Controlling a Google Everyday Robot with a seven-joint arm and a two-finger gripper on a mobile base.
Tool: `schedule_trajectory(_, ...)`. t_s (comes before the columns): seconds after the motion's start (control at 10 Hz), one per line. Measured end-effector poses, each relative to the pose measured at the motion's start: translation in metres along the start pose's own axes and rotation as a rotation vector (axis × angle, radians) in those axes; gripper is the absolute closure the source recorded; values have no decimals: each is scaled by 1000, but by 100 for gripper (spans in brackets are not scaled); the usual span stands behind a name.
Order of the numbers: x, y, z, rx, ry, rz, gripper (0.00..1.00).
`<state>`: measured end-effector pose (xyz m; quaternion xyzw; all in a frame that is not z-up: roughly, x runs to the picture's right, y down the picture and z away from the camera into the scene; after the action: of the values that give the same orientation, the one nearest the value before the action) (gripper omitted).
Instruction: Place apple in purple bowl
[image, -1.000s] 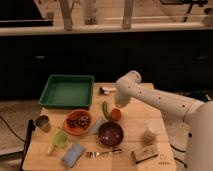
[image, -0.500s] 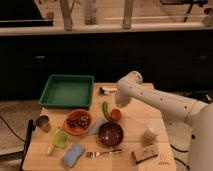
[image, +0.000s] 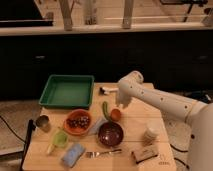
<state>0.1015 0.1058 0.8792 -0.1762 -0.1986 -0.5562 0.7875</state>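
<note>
The apple (image: 115, 114) sits on the table (image: 155, 160) at 12 o'clock from the purple bowl (image: 110, 133), a long green vegetable (image: 105, 110) just beside it at 9 o'clock. The gripper (image: 120, 103) hangs just above the apple. At the purple bowl's 9 o'clock stands the orange bowl (image: 78, 122) of grapes.

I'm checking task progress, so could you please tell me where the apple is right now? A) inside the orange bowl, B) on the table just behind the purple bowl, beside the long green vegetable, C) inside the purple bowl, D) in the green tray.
B: the apple sits on the table just behind the purple bowl, next to the long green vegetable, with the gripper right above it.
</note>
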Motion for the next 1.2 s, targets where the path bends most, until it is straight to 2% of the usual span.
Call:
schedule_trajectory(0.6,-9,-2,10,-3,-33,-26,20)
schedule_trajectory(1.2,-31,2,26,-8,-101,-44,21)
